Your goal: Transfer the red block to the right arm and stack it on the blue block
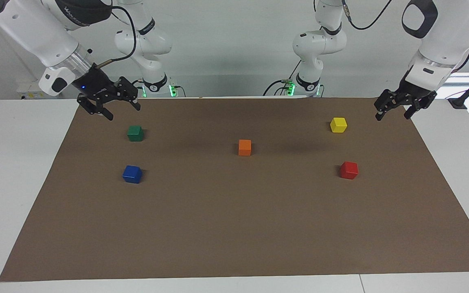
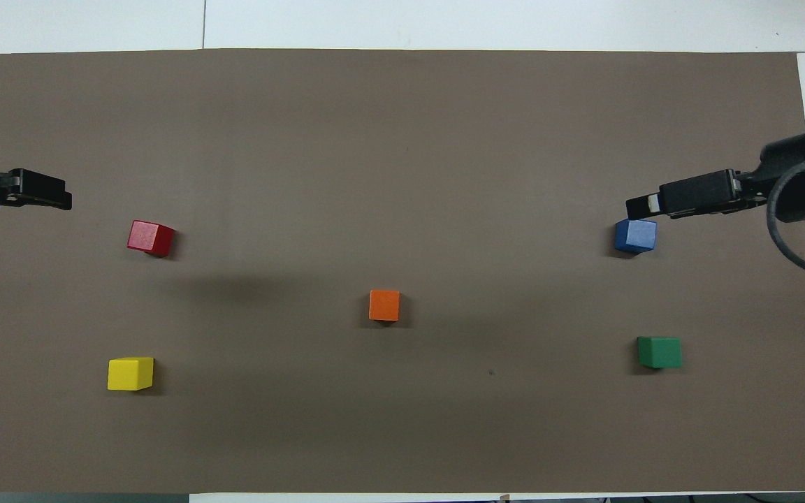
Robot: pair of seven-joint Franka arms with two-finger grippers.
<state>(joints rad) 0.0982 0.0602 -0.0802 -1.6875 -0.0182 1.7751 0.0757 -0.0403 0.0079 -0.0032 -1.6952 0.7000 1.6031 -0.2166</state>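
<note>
The red block [image 1: 349, 170] [image 2: 151, 237] sits on the brown mat toward the left arm's end. The blue block [image 1: 132, 174] [image 2: 635, 235] sits on the mat toward the right arm's end. My left gripper [image 1: 392, 116] [image 2: 46, 195] is open and empty, raised over the mat's corner at its own end, apart from the red block. My right gripper [image 1: 122, 112] [image 2: 654, 204], with a blue wrist light, is open and empty, raised over the mat's corner at its own end. It touches no block.
A green block [image 1: 135, 133] [image 2: 660, 352] lies nearer to the robots than the blue block. A yellow block [image 1: 338, 125] [image 2: 130, 374] lies nearer to the robots than the red block. An orange block [image 1: 244, 147] [image 2: 384, 305] sits mid-mat. The brown mat [image 1: 234, 228] covers the white table.
</note>
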